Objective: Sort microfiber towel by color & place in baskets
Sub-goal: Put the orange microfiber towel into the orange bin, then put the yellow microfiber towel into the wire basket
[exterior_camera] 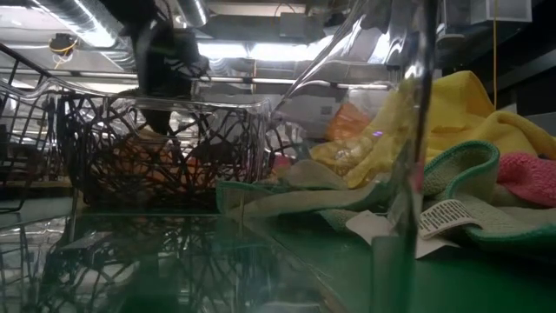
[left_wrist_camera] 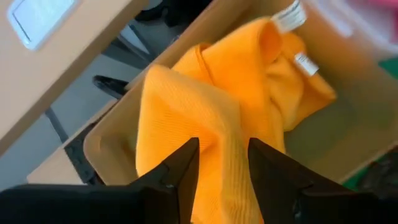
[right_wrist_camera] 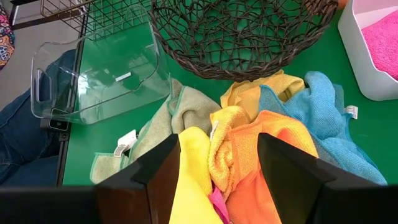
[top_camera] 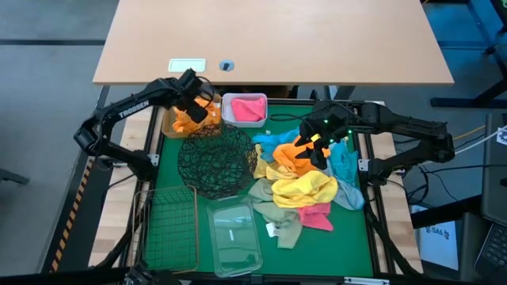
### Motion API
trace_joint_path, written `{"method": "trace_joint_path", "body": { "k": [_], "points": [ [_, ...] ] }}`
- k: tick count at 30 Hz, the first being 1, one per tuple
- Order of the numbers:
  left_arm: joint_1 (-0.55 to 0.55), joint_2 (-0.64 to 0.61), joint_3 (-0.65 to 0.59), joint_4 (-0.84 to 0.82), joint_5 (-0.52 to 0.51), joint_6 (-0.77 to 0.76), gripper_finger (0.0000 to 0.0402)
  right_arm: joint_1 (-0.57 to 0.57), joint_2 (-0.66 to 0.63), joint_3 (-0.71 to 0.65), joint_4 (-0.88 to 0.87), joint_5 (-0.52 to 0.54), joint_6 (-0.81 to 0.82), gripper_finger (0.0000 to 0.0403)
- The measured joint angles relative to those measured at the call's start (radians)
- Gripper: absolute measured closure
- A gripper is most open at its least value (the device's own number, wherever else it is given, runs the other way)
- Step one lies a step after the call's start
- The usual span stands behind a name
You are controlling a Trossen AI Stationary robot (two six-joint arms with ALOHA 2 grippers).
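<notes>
Leftmost, the left gripper (top_camera: pixel 192 101) hangs over the tan box (top_camera: pixel 170 123) at the mat's far left corner; its fingers (left_wrist_camera: pixel 180 171) stand parted around a fold of the orange towel (left_wrist_camera: pixel 217 118) that lies in the box — whether they press the cloth I cannot tell. Just right of the box sits the white tub (top_camera: pixel 244 119) with a pink towel (top_camera: pixel 249 108) inside. Nearer the front, the black mesh bowl (top_camera: pixel 215 161) stands beside both, and in front of it lie the wire basket (top_camera: pixel 168 229) and, to its right, the clear tub (top_camera: pixel 234 237). Right of the bowl is the heap of loose towels (top_camera: pixel 305 178) — orange, yellow, blue, olive and pink, overlapping one another. The right gripper (top_camera: pixel 317 146) hangs well above the heap, its fingers (right_wrist_camera: pixel 158 168) part open over a yellow towel (right_wrist_camera: pixel 196 180) and an orange one (right_wrist_camera: pixel 273 140), not closed on either.
</notes>
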Motion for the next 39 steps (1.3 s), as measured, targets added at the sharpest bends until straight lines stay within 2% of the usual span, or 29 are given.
{"method": "trace_joint_path", "body": {
  "k": [5,9,13,16,22,29,39],
  "points": [
    [-0.003,0.0,0.086,-0.007,0.125,0.0,0.027,0.048,0.0,0.0,-0.01,0.0,0.022,0.0189],
    [-0.037,-0.001,0.13,0.03,0.27,-0.028,0.027,0.158,0.0,0.0,-0.017,0.024,0.057,0.0189],
    [-0.108,-0.001,0.132,0.109,0.404,-0.053,0.027,0.293,0.005,0.0,-0.027,0.131,0.06,0.0189],
    [-0.181,-0.001,0.132,0.172,0.455,-0.053,0.027,0.386,0.016,-0.007,-0.053,0.222,0.076,0.0189],
    [-0.352,-0.001,0.132,0.29,0.46,-0.055,0.0269,0.502,0.019,-0.127,-0.061,0.344,0.157,0.0189],
    [-0.568,0.0,0.132,0.394,0.409,-0.056,0.0269,0.532,0.02,-0.293,-0.049,0.491,0.191,0.0189],
    [-0.831,0.042,0.132,0.534,0.266,-0.056,0.0269,0.53,0.019,-0.466,0.092,0.489,0.18,0.0189]
  ]
}}
